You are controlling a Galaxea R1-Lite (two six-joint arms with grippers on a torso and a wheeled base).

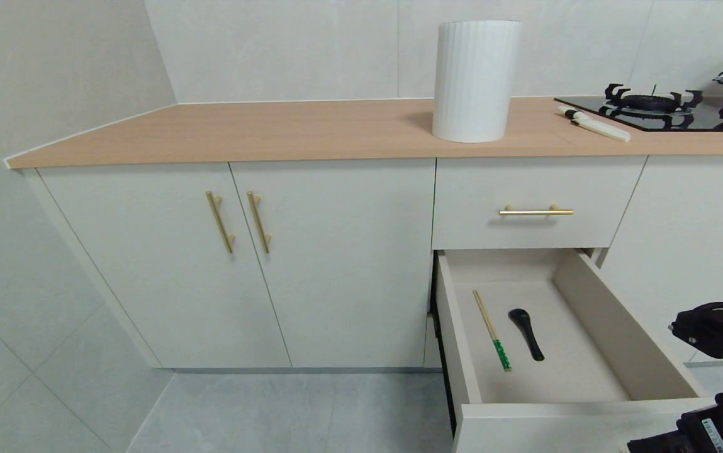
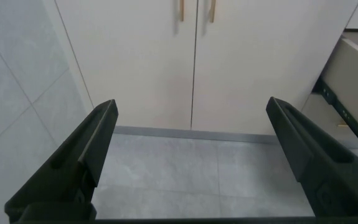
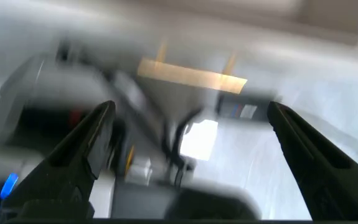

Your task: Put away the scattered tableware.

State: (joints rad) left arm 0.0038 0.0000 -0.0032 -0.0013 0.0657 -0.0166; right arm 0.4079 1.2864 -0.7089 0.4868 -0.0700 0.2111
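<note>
Kitchen worktop (image 1: 273, 129) runs across the upper half of the head view. A tall white ribbed cylinder (image 1: 474, 78) stands on it, and a hob (image 1: 657, 104) sits at the upper right. One slender white utensil (image 1: 594, 123) lies just beside the hob edge; its type cannot be determined.

At lower right, the lower drawer (image 1: 619, 327) stands open. It contains chopsticks (image 1: 492, 330) and a black spoon (image 1: 526, 333), lying side by side but apart.

Left gripper (image 2: 191, 109): fingers apart, empty, facing the cabinet doors and floor. Right gripper (image 3: 191, 112): fingers apart, empty, close to a blurred brass-coloured handle (image 3: 191, 74).

Hazards:
- The right arm is near the open drawer's front corner. A careless swing may strike it.
- The utensil is thin and low. A shallow grasp may roll it onto the hob.
- The cylinder stands near the reach path. An arm sweep may topple it.
</note>
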